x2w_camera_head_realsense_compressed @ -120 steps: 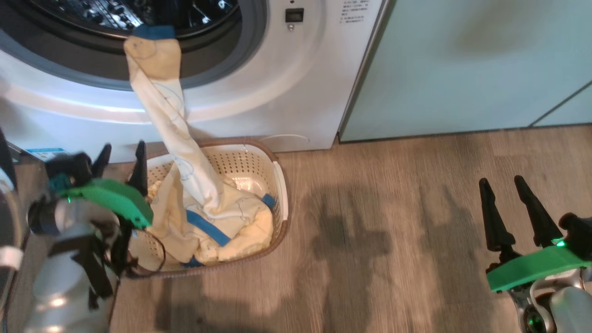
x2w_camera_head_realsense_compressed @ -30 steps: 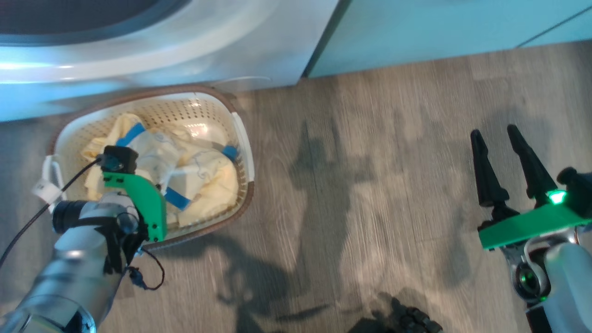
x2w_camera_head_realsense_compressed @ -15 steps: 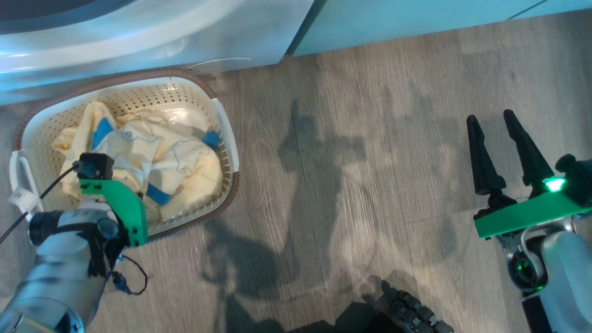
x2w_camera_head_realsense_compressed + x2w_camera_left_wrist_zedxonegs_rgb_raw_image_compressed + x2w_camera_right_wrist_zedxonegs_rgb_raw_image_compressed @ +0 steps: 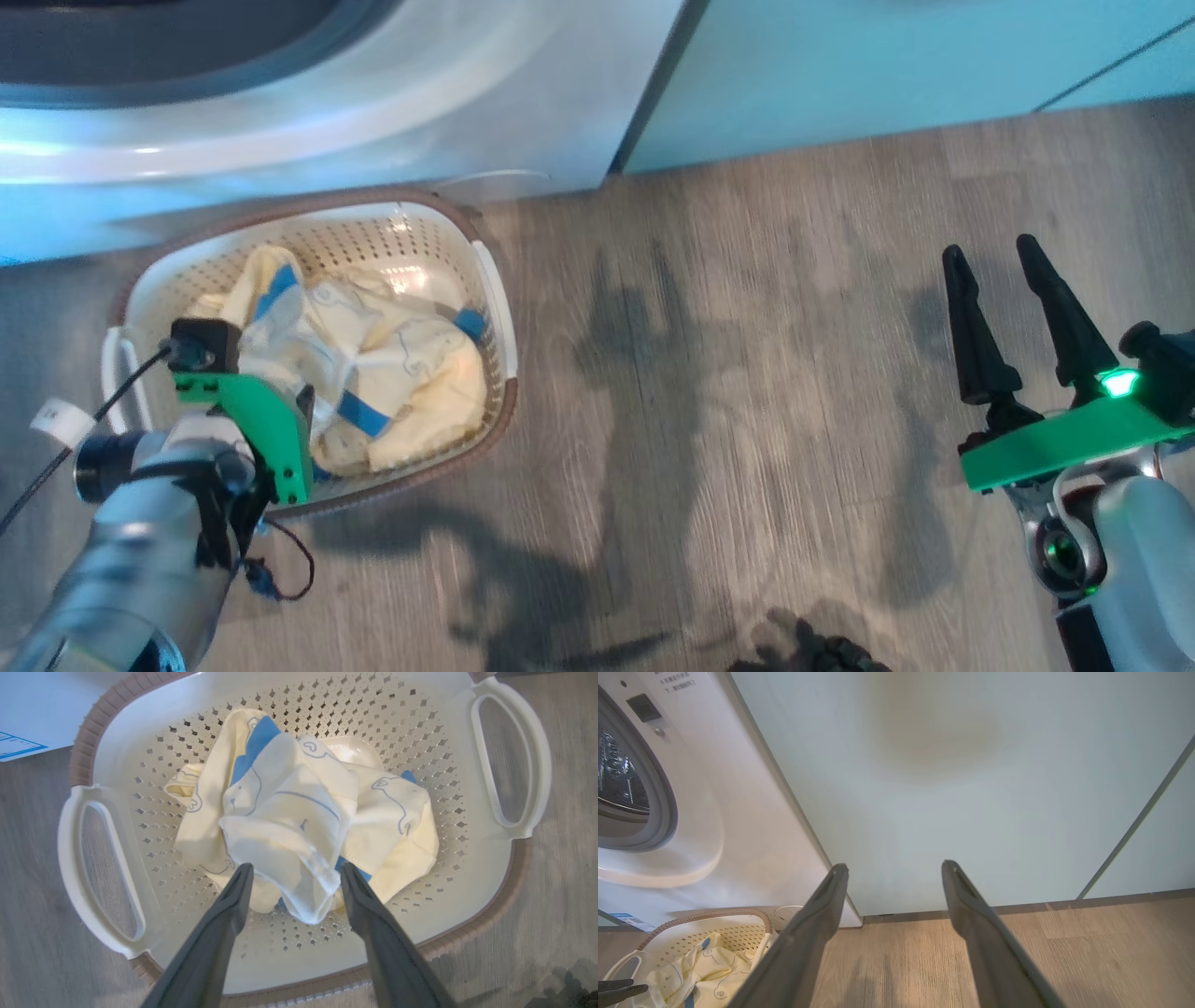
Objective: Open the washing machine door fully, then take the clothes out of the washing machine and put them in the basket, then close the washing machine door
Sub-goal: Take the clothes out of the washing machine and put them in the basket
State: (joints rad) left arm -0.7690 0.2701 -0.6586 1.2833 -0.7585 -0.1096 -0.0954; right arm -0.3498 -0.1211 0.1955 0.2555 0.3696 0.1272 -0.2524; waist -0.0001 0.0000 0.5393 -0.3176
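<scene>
Wood floor (image 4: 747,420) in front of the washing machine (image 4: 420,112). Basket (image 4: 411,224) sits on it just below the machine's front, clothes (image 4: 401,373) heaped inside. Left gripper (image 4: 296,868) hangs over the heap, jaws spread wide, a cloth fold between them, nothing clamped. Right gripper (image 4: 990,247) is well apart over bare floor, jaws wide, empty.

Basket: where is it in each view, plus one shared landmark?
Head view: basket left of centre, on the floor before the washing machine.
Left wrist view: basket central, both handles visible.
Right wrist view: basket in the bottom-left corner.
Shared landmark: the clothes lying inside it.
</scene>
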